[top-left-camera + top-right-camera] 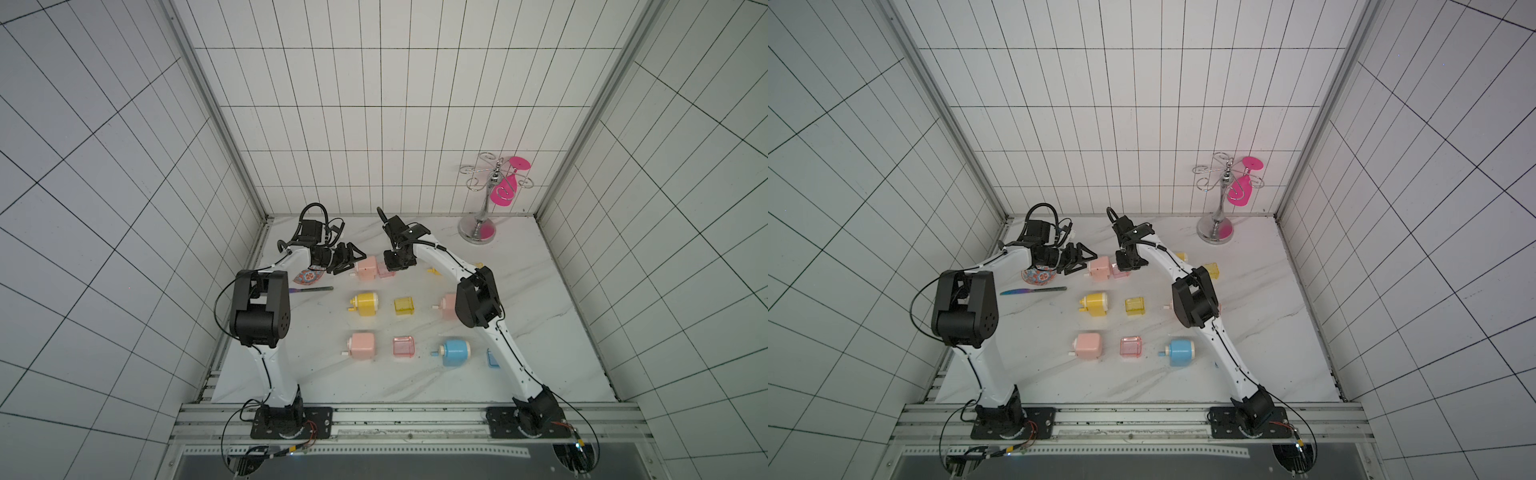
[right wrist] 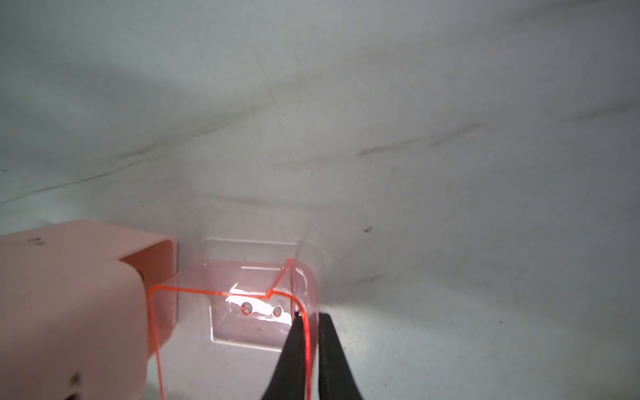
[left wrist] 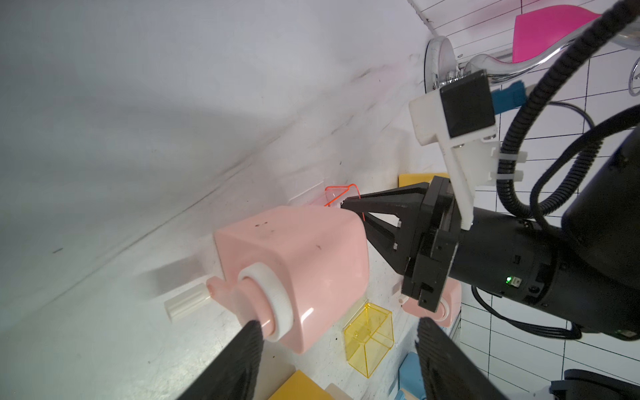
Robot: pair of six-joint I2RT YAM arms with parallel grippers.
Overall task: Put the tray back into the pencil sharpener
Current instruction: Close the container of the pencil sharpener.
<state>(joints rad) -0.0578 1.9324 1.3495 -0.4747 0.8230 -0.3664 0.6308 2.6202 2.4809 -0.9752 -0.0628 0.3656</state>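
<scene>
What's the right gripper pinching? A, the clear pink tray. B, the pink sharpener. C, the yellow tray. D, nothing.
A: the right wrist view shows the right gripper closed on a wall of the tray, at the open end of the sharpener.

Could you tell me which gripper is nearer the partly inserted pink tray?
Right. The right gripper pinches the tray by its wall; the left gripper stands open at the crank end of the pink sharpener, opposite the tray.
</scene>
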